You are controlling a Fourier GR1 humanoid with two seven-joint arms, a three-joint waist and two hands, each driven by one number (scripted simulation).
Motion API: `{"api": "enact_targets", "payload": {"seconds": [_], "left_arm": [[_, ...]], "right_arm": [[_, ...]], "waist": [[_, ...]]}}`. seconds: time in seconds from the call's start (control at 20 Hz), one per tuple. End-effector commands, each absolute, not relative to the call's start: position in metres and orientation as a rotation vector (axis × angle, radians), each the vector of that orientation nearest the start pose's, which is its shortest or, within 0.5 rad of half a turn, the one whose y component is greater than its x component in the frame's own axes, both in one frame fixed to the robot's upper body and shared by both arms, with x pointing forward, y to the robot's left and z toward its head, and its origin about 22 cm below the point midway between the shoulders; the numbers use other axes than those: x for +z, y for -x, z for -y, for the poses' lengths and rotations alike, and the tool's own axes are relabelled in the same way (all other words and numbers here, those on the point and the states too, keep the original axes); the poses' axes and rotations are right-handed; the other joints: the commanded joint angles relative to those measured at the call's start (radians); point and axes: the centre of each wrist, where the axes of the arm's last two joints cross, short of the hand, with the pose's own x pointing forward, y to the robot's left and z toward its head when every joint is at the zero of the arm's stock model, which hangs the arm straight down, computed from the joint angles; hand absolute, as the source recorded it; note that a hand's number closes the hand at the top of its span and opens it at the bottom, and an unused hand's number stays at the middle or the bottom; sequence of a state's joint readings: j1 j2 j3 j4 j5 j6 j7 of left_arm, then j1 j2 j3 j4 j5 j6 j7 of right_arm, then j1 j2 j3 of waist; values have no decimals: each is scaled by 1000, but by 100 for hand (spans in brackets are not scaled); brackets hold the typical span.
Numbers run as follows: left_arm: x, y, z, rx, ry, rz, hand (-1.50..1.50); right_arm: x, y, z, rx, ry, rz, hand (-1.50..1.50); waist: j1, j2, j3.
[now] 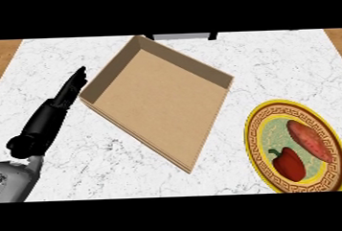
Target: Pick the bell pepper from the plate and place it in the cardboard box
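Marble bench point(271, 70): white, veined top carrying everything; bare wood shows past its far corners at 10 and 2 o'clock.
Box point(159, 106): cardboard, shallow and open-topped, turned corner-on, filling the middle of the view out to 11 o'clock. Nothing lies in it.
Plate point(253, 142): yellow rim with a dark patterned band, at 4 o'clock, apart from the box's near corner.
Left hand point(62, 98): black, at 9 o'clock, fingers straight and together, tips pointing toward 1 o'clock just beside the box's left corner. It holds nothing and seems to be resting.
Right hand: not in view, so its state cannot be told.
Sweet potato point(309, 140): reddish-pink, long, on the plate's far right half.
Pepper point(288, 162): red with a short green stem, lying on the plate's near half, just beside the sweet potato.
Progress: nothing done yet, by my reading. The pepper sits untouched on the plate; reaching, grasping, carrying across toward 10 o'clock and setting down in the box all remain.
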State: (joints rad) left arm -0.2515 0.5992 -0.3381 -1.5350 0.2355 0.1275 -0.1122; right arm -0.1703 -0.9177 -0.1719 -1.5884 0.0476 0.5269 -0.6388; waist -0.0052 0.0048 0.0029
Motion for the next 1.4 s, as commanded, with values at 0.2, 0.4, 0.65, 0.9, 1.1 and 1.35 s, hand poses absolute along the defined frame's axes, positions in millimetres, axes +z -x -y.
{"api": "enact_targets", "payload": {"seconds": [0.2,0.4,0.65,0.9,1.1,1.35], "left_arm": [[71,-285,-272,-531,-99,1746,0],[65,-294,-277,-511,-103,1735,0],[59,-284,-298,-508,-121,1747,0],[52,-280,-270,-517,-117,1750,0],[66,-289,-271,-535,-110,1738,0],[59,-297,-274,-523,-95,1741,0]], "right_arm": [[212,-249,383,1824,239,1679,-150],[195,-233,348,1942,267,1587,-150],[206,-208,327,2034,411,1490,-150],[196,-185,309,2040,468,1356,-150],[177,-181,298,2029,481,1312,-150],[150,-177,298,2016,501,1294,-150]], "waist": [[1,-6,-2],[-10,-5,-4],[-12,-10,-4],[-10,-9,-3],[0,-6,-3],[-2,-5,-3]]}}
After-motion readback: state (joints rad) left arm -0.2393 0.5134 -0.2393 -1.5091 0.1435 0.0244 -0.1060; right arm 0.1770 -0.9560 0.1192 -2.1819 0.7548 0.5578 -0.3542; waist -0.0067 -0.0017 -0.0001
